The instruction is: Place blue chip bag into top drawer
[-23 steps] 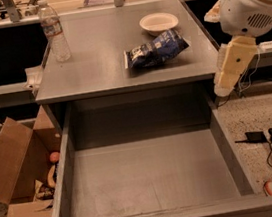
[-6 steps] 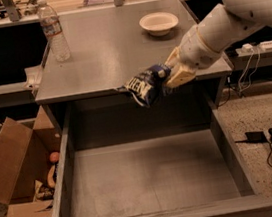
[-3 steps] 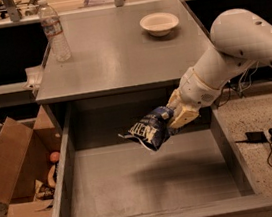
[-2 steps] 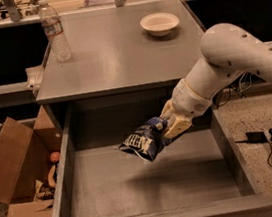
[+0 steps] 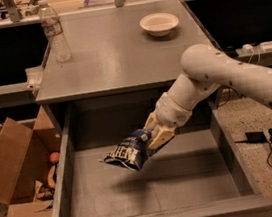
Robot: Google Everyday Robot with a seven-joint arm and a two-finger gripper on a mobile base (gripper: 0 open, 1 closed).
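The blue chip bag (image 5: pixel 128 154), dark-blue foil with white lettering, hangs tilted in the air inside the open top drawer (image 5: pixel 197 182), above its flat grey bottom. My gripper (image 5: pixel 153 134) is shut on the bag's right end and holds it over the drawer's middle, a little left of centre. The white arm reaches in from the right, over the drawer's right wall. The bag casts a shadow on the drawer floor below it.
A white bowl (image 5: pixel 159 24) and a clear water bottle (image 5: pixel 55 32) stand on the grey table top (image 5: pixel 114 63) behind the drawer. An open brown cardboard box (image 5: pixel 18 170) with items inside sits on the floor to the left. Cables lie on the floor at the right.
My gripper has carried the blue chip bag off the table top, forward and down into the open drawer, and further left and lower over the last second.
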